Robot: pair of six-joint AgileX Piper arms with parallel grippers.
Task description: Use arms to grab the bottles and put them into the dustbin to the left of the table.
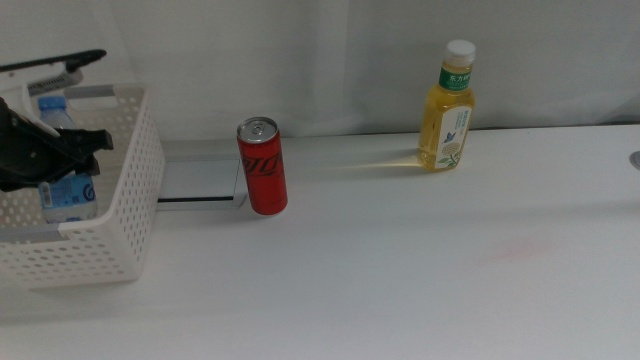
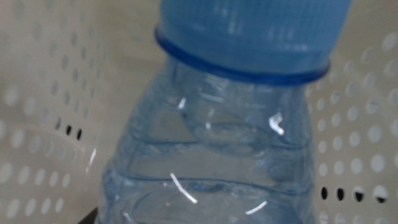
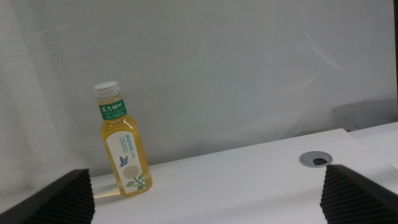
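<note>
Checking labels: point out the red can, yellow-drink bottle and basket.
red can [image 1: 262,170]: middle view, on its printed side.
yellow-drink bottle [image 3: 126,154]: right wrist view, on its label.
basket [image 1: 112,225]: middle view, on its perforated front wall.

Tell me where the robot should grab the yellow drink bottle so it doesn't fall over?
Probably around the labelled middle of the yellow drink bottle, coming in level from the right, where the open right gripper waits. It stands upright with clear table around it, and its body is wider and steadier than the narrow white-capped neck. The left gripper is at the basket.
</note>
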